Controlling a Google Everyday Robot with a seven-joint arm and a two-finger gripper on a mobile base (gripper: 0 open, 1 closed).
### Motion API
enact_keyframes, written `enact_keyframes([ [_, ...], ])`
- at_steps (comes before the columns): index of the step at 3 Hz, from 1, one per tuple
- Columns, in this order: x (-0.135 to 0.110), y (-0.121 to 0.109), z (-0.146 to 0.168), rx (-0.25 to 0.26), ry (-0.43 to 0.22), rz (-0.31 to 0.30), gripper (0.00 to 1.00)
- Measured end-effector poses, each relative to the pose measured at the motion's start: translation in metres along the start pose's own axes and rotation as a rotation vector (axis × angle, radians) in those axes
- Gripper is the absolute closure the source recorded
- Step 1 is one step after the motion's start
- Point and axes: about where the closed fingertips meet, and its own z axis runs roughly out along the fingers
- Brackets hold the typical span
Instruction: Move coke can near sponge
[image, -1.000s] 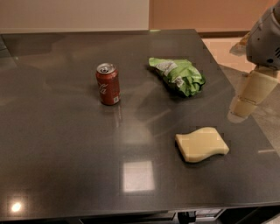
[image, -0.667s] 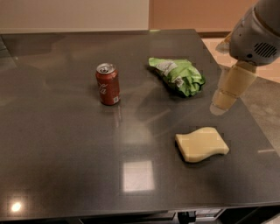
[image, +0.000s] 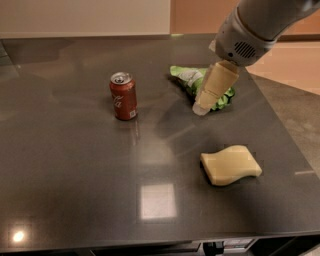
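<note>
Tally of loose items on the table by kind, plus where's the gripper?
coke can: 1
snack bag: 1
sponge: 1
Total: 3
gripper: overlaps the snack bag in view, right of the coke can.

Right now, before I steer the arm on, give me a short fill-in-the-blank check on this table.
1. The coke can stands ____, not on its side.
2. In this view the gripper overlaps the snack bag, which is mostly ____.
3. The sponge lies flat on the ____, apart from the gripper.
Missing words: upright; green; table.
</note>
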Motion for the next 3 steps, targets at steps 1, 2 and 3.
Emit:
enact_keyframes([
  [1, -0.036, -0.011, 0.028, 0.004, -0.030, 0.011, 0.00],
  [2, -0.066, -0.015, 0.060, -0.015, -0.028, 0.015, 0.00],
  [3, -0.094, -0.015, 0.088, -0.030, -0.017, 0.004, 0.00],
])
